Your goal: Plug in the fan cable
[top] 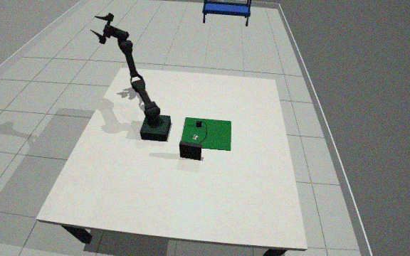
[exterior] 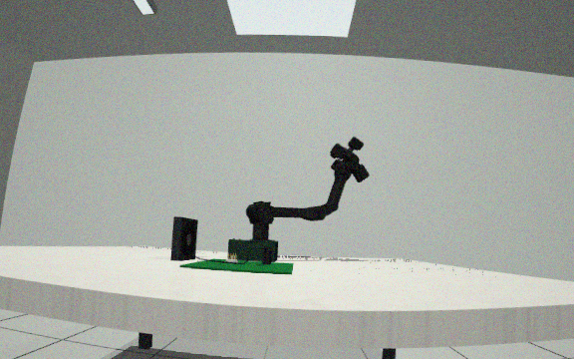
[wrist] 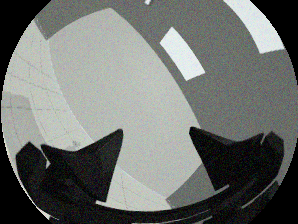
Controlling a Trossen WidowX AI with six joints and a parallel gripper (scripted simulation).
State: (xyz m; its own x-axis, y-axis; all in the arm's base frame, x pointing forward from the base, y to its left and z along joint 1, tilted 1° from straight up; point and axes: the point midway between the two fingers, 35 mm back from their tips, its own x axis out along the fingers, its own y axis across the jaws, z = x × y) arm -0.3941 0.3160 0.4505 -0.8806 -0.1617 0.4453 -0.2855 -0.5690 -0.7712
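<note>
My gripper (top: pixel 92 23) (wrist: pixel 157 132) is open and empty, high up and away from the board, beyond the arm's base. The green board (top: pixel 221 136) (exterior: pixel 277 269) lies flat on the table. The pale four-pin header (top: pixel 195 136) (exterior: pixel 232 258) stands on the board, its pins bare. The black plug (top: pixel 198 124) (exterior: pixel 268 255) stands on the board apart from the header. A thin dark cable (top: pixel 206 132) curves from the plug towards the black fan (top: pixel 191 151) (exterior: pixel 184 238), which stands upright at the board's edge. The wrist view shows none of these parts.
The arm's dark base (top: pixel 155 132) (exterior: pixel 239 249) stands on the white table (top: pixel 176 206) (exterior: pixel 357 294), beside the board. A blue cart (top: pixel 226 9) stands on the floor at the back, beyond the table.
</note>
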